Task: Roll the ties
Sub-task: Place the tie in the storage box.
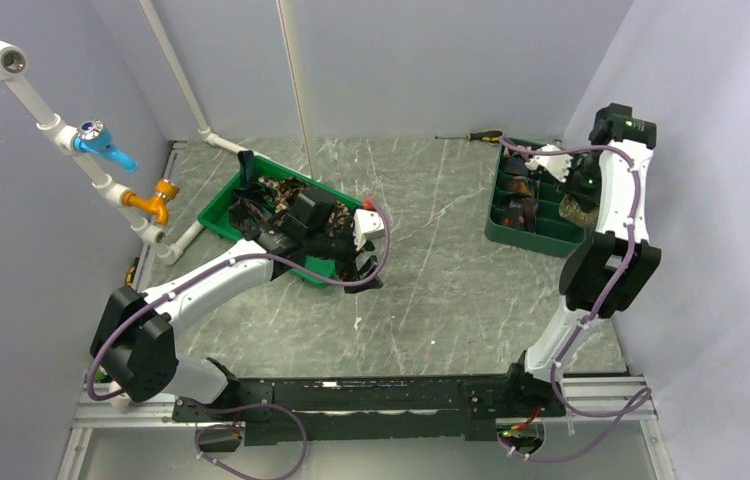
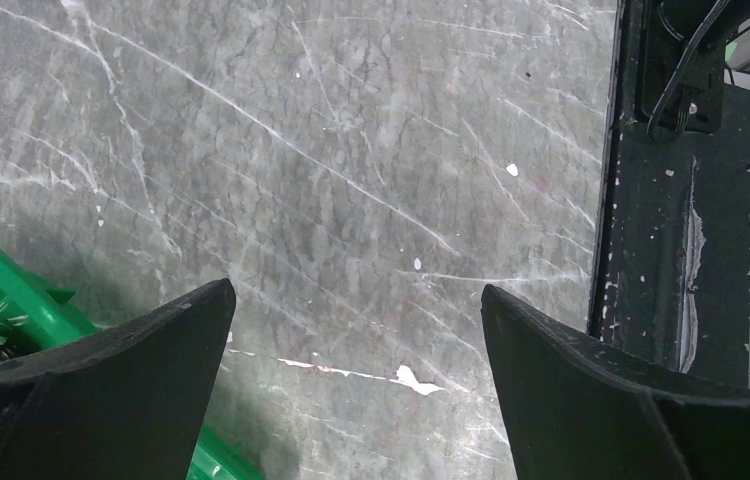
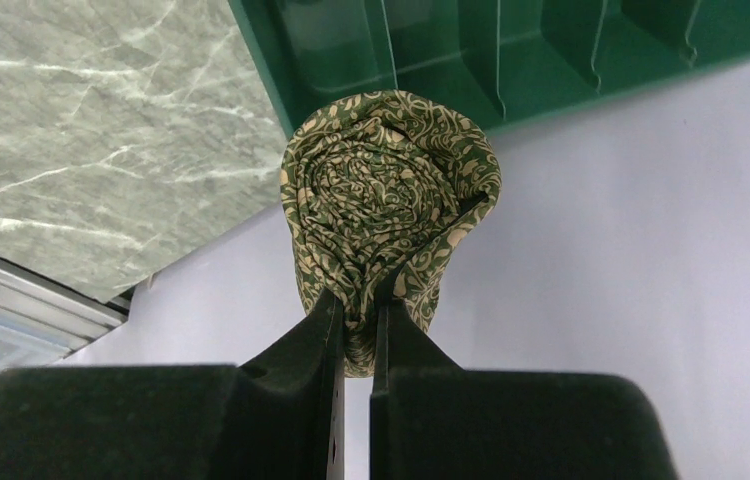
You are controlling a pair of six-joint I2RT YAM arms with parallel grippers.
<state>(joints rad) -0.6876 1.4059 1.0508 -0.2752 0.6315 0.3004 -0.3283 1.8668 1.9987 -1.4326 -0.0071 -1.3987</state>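
Between right hand [image 3: 356,318] fingertips: coiled tie [image 3: 391,190], pinched at lower edge; left hand [image 2: 356,290] spread above table [image 2: 351,150].

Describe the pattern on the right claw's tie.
Coiled fabric tie: dark green with tan scrollwork, clearest in right wrist view.

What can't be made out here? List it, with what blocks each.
Top view: left arm covers part of the left tray; its heaped ties cannot be counted.
Top view: right tray contents are too small, partly behind the right arm.
Left wrist view: left claw and frame edge cut off the left tray.
Right wrist view: rolled tie, lower end hidden by right claw.
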